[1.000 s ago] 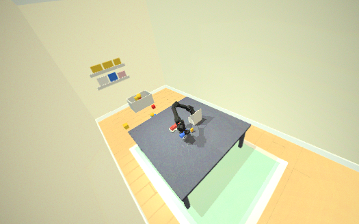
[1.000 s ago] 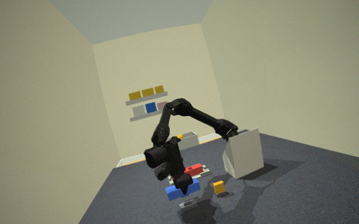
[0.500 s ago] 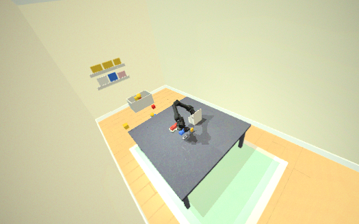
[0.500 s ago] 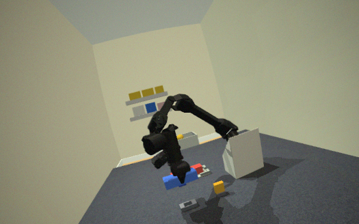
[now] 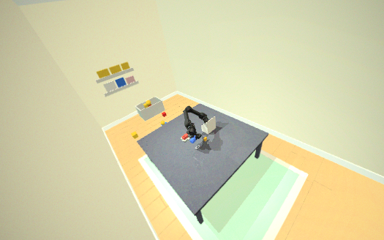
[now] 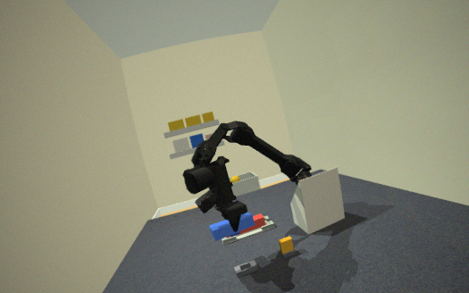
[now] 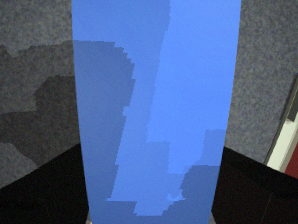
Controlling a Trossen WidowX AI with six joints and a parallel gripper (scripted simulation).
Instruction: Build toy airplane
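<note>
The end effector point(image 5: 194, 139) point(image 6: 235, 224) point(image 7: 147, 148) is closed on the blue wing point(image 5: 193, 139) point(image 6: 219, 230) point(image 7: 150, 100), with one finger on each side of it in the wrist view. The wing is just beside the pale cradle point(image 5: 183, 140) point(image 6: 248, 234) point(image 7: 283, 145) in the top view, and in the exterior view it partly covers the cradle's near end. How high it hangs over the desk point(image 5: 198, 179) point(image 6: 171, 263) point(image 7: 265, 30) is hard to judge. The wrist view cuts off both of its ends, so its tab cannot be made out.

The red fuselage point(image 5: 185, 136) point(image 6: 258, 220) point(image 7: 293, 167) lies in the cradle, but the wing and a finger hide part of it; its sockets are not discernible, nor can I tell whether it sits fully flat. Only a sliver of both shows at the wrist view's right edge.

The orange tail fin point(image 5: 205, 139) point(image 6: 286, 245) stands apart from the cradle, its lower part hard to read against shadow. A grey block point(image 5: 198, 146) point(image 6: 245, 267) with a dark recess is also apart from the cradle, partly lost in shadow. Beyond the cradle, a white panel point(image 5: 208, 125) point(image 6: 322, 201) hides the arm's foot in the exterior view.
</note>
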